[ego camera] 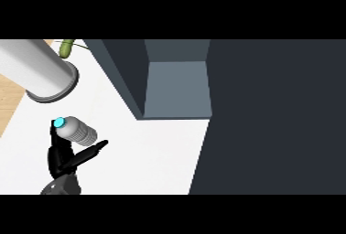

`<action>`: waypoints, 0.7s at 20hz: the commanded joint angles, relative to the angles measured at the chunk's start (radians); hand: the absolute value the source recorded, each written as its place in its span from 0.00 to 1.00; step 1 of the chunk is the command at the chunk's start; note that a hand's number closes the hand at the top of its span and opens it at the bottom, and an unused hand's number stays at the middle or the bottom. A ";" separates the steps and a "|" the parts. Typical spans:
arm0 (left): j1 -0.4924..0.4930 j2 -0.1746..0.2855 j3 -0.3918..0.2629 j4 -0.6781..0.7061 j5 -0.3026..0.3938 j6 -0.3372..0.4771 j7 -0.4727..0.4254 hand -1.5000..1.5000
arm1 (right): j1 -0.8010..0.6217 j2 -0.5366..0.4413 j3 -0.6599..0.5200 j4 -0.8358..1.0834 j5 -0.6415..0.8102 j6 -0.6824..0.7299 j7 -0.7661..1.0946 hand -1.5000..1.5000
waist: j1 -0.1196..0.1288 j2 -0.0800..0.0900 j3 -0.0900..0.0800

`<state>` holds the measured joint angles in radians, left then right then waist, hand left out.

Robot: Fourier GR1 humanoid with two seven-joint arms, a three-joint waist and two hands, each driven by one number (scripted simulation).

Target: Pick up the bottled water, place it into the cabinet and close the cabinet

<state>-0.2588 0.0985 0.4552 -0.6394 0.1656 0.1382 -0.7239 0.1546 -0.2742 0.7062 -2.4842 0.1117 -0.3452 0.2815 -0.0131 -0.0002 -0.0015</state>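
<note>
Bottled water (pixel 79 131) is recorded at the lower left of the frame, outside the cabinet (pixel 125 73) and well apart from its opening. We note that the bottle is tilted, with its cyan cap (pixel 60 122) pointing to the upper left and its ribbed, pale body running down to the lower right.

We find the left hand (pixel 61 160) directly below the bottle, entering from the lower edge. Its black fingers (pixel 89 152) are spread open on either side of the bottle: one digit rises on the left beside the cap, and another reaches out under the bottle's base toward the upper right. We therefore log the hand as still open around the bottle.

We observe that the cabinet stands open at the upper centre. Its dark side wall runs diagonally, and a lighter grey-blue inner shelf (pixel 177 87) shows to the right of that wall. A broad dark panel (pixel 270 114) fills the right of the frame; we cannot tell whether it is the cabinet's door.

At the upper left we record a white cylindrical object (pixel 34 64) ending in a darker ringed collar, with a small green item (pixel 66 47) just beside it at the top. A strip of tan wood (pixel 8 107) borders the counter at the left edge.
</note>
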 commanded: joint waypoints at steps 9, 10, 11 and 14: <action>-0.060 0.023 0.023 0.140 0.078 -0.135 -0.137 1.00 | 0.059 -0.035 0.099 -0.090 0.135 -0.035 0.006 0.00 | 0.000 -0.002 0.000; -0.092 0.012 0.025 0.161 0.080 -0.108 -0.123 1.00 | 0.040 -0.062 0.033 -0.143 0.087 -0.019 0.037 0.00 | -0.002 -0.001 0.000; -0.119 -0.001 0.027 0.192 0.087 -0.096 -0.150 1.00 | 0.009 -0.015 0.032 -0.036 0.083 -0.030 0.003 0.00 | 0.001 0.001 0.000; -0.109 0.028 0.027 0.182 0.103 -0.138 -0.146 1.00 | -0.009 -0.034 -0.013 -0.087 0.044 -0.026 0.036 0.00 | 0.003 0.002 0.000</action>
<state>-0.3375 0.1112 0.4757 -0.5005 0.2484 0.0299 -0.8477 0.1618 -0.2977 0.7321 -2.4817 0.1140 -0.3857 0.2680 -0.0116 -0.0013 -0.0009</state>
